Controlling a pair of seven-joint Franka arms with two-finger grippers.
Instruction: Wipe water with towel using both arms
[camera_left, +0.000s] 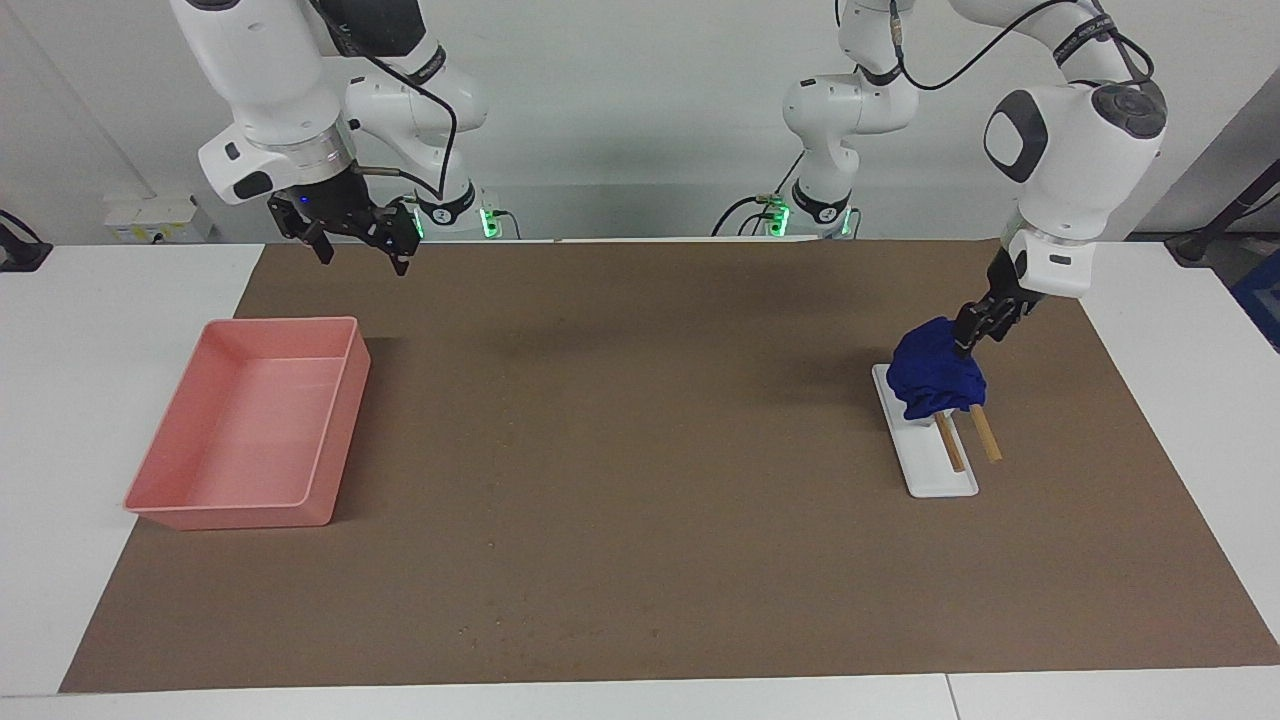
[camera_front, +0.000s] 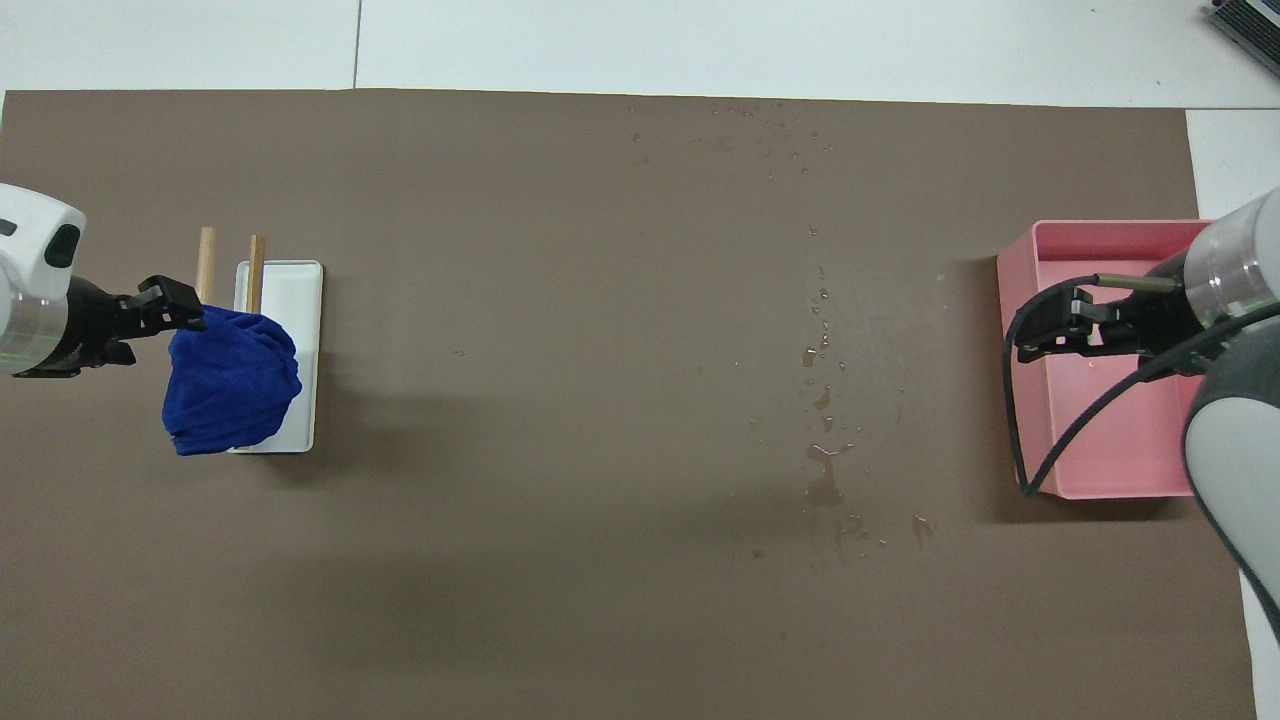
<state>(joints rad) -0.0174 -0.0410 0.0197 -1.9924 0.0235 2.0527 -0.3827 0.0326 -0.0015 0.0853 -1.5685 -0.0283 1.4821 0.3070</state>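
Note:
The deep-blue towel (camera_left: 935, 375) hangs bunched on the two wooden rods of the white rack (camera_left: 940, 470), toward the left arm's end of the table; it also shows in the overhead view (camera_front: 235, 385). My left gripper (camera_left: 966, 343) is opening at the towel's upper edge, over the rack; it also shows in the overhead view (camera_front: 190, 316). My right gripper (camera_left: 363, 262) is open and empty, held in the air over the edge of the pink tray (camera_front: 1025, 440); it also shows in the overhead view (camera_front: 1024, 335). Water drops and small puddles (camera_front: 824, 482) lie on the brown mat, between the rack and the tray and closer to the tray.
The pink tray (camera_left: 250, 425) stands at the right arm's end of the mat. The brown mat (camera_left: 640, 560) covers most of the white table. The rods (camera_front: 206, 262) stick out of the rack, slanting away from the robots.

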